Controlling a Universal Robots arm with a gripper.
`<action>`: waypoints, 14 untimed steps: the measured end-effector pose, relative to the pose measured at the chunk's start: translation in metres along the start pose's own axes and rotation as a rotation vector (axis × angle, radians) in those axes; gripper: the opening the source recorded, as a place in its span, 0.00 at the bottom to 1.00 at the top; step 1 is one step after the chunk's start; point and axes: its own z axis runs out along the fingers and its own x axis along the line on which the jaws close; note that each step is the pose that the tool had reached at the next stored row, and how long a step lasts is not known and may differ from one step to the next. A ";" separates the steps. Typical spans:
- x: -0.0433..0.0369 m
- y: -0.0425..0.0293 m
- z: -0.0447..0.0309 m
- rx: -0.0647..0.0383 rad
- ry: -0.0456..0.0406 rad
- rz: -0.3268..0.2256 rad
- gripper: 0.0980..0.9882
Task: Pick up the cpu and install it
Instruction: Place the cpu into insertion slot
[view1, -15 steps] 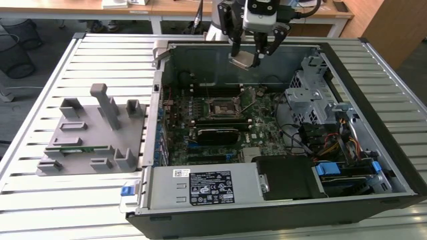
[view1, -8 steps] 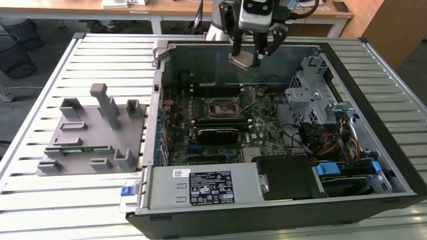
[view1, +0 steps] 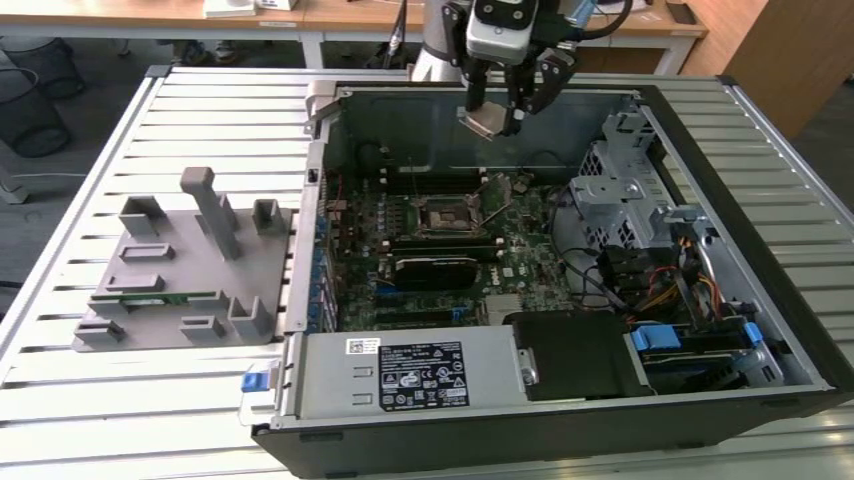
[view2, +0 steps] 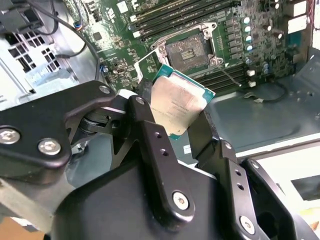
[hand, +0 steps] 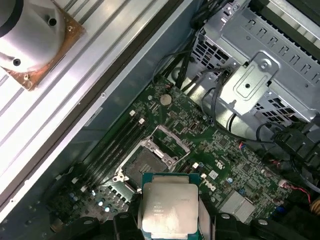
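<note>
Your pincer (view1: 505, 108), gripping the cpu (view1: 489, 122), is hovering over the open case (view1: 534, 445); the socket (view1: 441, 216) is lying uncovered, the drive cage (view1: 621, 185) crowding the exterior view's right.

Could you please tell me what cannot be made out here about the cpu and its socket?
- The cpu underside: faces away in both wrist views; contacts hidden.
- Two cpu edges: clamped inside the gripper, second wrist view.
- Part of the socket: behind the cpu, first wrist view.
- Socket pins: too small, exterior view.

Side edges of the cpu (view2: 177, 102) sit hidden behind the gripper (view2: 172, 111) fingers (view2: 150, 135) in the second wrist view. Over in the exterior view, the arm (view1: 434, 55) runs off the picture's top edge.
</note>
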 end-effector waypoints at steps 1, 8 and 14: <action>0.0000 0.0001 0.0001 0.000 -0.0007 0.012 0.49; 0.0005 0.0004 0.0006 -0.002 -0.0054 0.095 0.49; 0.0008 0.0007 0.0010 -0.004 -0.0094 0.165 0.49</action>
